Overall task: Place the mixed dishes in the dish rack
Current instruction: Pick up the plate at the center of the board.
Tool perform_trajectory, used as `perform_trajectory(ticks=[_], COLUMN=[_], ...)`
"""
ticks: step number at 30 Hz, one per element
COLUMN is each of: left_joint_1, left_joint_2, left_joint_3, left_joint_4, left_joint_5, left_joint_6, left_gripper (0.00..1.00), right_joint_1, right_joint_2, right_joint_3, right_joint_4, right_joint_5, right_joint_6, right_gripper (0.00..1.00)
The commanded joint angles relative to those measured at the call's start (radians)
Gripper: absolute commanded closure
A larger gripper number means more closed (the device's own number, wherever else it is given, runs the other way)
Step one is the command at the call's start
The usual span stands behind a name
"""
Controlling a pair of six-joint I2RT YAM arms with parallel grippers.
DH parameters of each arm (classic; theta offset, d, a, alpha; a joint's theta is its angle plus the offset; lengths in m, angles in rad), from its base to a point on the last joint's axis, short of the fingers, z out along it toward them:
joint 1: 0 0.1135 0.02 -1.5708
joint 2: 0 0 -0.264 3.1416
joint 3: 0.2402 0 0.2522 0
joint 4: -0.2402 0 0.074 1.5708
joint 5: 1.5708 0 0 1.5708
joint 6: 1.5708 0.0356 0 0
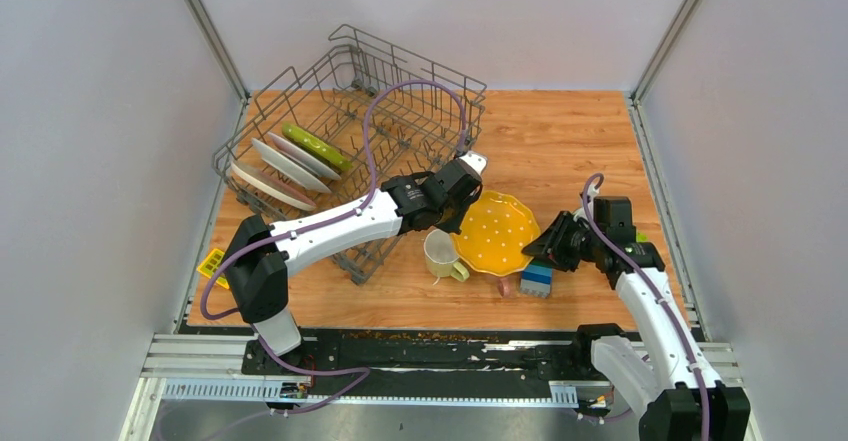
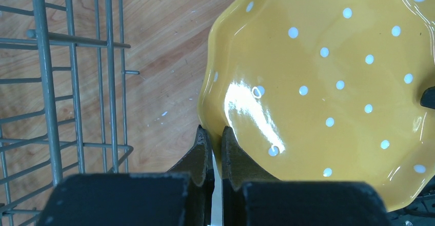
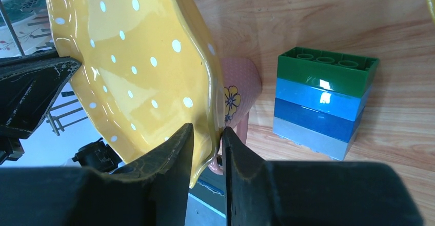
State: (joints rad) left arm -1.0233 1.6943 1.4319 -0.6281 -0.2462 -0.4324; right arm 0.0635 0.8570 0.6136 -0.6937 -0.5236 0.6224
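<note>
Left gripper (image 2: 214,132) clamped tight on the rim of the scalloped yellow plate (image 2: 318,82). Right gripper (image 3: 206,129) straddled the opposite rim; we could not tell its grip. We judged it should clear fully before any lift.

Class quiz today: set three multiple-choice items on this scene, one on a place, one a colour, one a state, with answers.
1. The pale yellow mug is where, relative to the dish rack? A inside it; B hung on its wall; C outside, on the table.
2. Top block of the block stack? A green; B red; C white.
3. The left claw is: A wide open; B shut on the yellow plate's rim; C holding a mug.
Answers: C, it rests on wood; A, green over blue; B, it pinches the rim.
</note>
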Motion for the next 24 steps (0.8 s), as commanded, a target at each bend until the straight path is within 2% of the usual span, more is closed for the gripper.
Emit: perform_trajectory(ticks=[1,10,11,15,18,24], left_joint_1=[-0.136,-0.138,-0.137,-0.138,-0.136,-0.138], left_joint_2=[-0.010,-0.007,-0.006,-0.005,-0.007,-0.013], left_joint_3=[0.000,-0.001,-0.002,-0.002,-0.003,-0.007], left_joint_4=[0.119,0.122,0.122,0.121,0.125,0.140], left_joint_5=[0.354,0.362,0.363,0.361,0.358,0.333], left_joint_6=[0.010,0.011,0.011,0.012,0.013,0.018], left_gripper=[1.00,1.00,1.00,1.00,1.00,1.00], right_joint_1=[0.041,0.057,0.059,0.063,0.064,0.063], right_joint_2=[-0.002,-0.028,-0.030,-0.035,-0.047,-0.086], right_joint_3=[0.011,-0.051,-0.055,-0.058,-0.055,-0.035], right_joint_4=[0.325,0.443,0.452,0.462,0.465,0.465], right_joint_5=[-0.172,-0.142,-0.137,-0.123,-0.119,-0.113], right_joint_6=[0.078,0.166,0.170,0.172,0.173,0.189], right_gripper=[0.73,0.71,0.72,0.90,0.99,1.00])
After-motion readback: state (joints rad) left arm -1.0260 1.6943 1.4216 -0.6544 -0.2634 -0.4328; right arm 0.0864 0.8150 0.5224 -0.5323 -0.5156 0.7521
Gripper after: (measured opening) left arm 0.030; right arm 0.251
